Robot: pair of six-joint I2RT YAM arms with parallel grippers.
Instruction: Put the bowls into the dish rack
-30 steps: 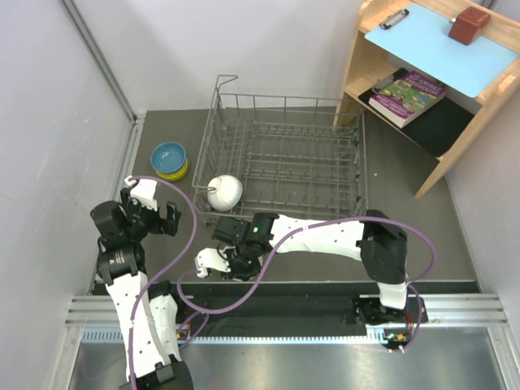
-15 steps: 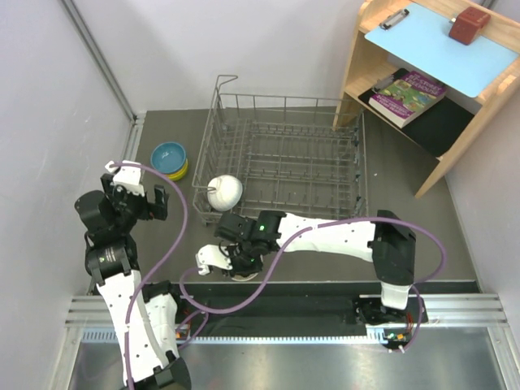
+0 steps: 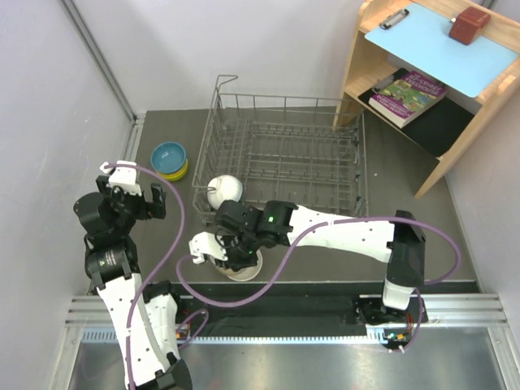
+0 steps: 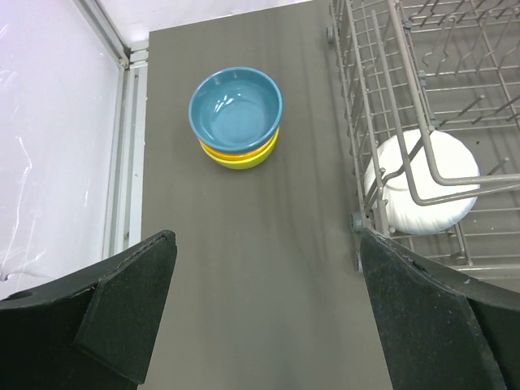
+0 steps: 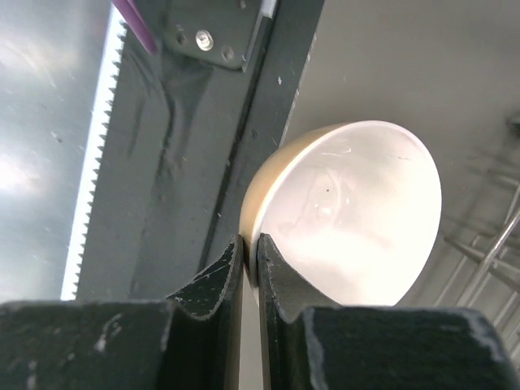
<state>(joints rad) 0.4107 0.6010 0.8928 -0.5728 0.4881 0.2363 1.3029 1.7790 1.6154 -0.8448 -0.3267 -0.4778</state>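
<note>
Clearly the beige bowl [image 5: 349,211] is a stiff, glazed little thing: light enough for one arm, but slick and likely to chip if it knocks against wire, so I judge it wants a firm hold and a gentle setting-down. The right gripper [image 5: 250,248] has it by the rim, one finger inside the wall and one outside, the jaws pressed nearly together on that thin edge. Seen from above, the bowl sits at the near edge of the table [image 3: 390,203], just in front of the dish rack [image 3: 284,154] and not yet in it. A rim pinch is the natural hold for such a shape, since the rounded outside offers nothing to grip. With the bowl hanging off one side of the fingers, though, it may swing or slip on the smooth glaze if tilted fast. The white bowl [image 3: 226,191] already rests on edge in the rack's near left corner. To the left of the rack the blue bowl [image 4: 236,110] sits nested on the orange bowl [image 4: 213,149] and the yellow-green bowl [image 4: 242,161]. The top one should lift off by its rim without dragging the others, if taken straight up. The left gripper [image 4: 264,252] hovers near that stack with its jaws spread wide and nothing between them.
</note>
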